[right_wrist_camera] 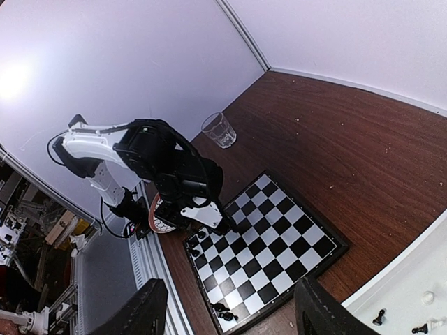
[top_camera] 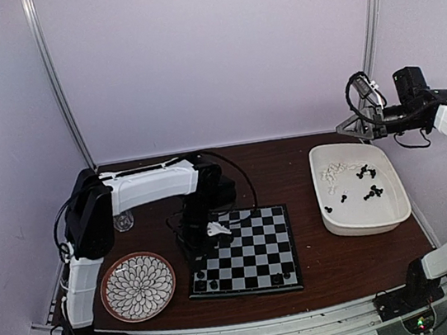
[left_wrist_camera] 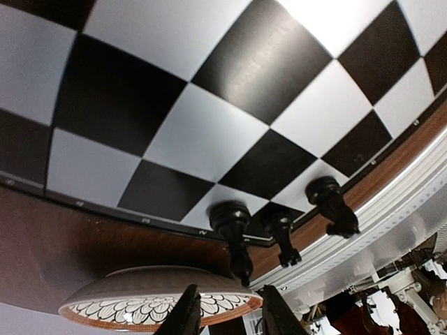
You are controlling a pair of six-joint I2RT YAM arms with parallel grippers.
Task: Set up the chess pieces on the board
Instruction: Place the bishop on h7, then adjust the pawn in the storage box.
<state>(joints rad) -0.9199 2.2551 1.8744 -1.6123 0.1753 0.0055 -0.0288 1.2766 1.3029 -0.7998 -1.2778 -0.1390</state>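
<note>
The board [top_camera: 248, 251] lies in the middle of the table, with a few black chess pieces [top_camera: 206, 283] at its near left corner and two more [top_camera: 282, 277] at its near right corner. My left gripper [top_camera: 210, 233] hangs low over the board's left side. In the left wrist view the gripper [left_wrist_camera: 230, 317] is open and empty, just short of three black pieces [left_wrist_camera: 279, 227] at the board's edge [left_wrist_camera: 105, 209]. My right gripper [top_camera: 360, 119] is raised behind the tub. In its own view it [right_wrist_camera: 230, 314] is open and empty, far above the board [right_wrist_camera: 272, 241].
A white tub [top_camera: 384, 216] at the right holds several loose white and black pieces [top_camera: 350, 179]. A round flower-patterned plate [top_camera: 138, 286] sits left of the board. A small glass [top_camera: 123, 223] stands behind the left arm, also visible in the right wrist view [right_wrist_camera: 220, 129].
</note>
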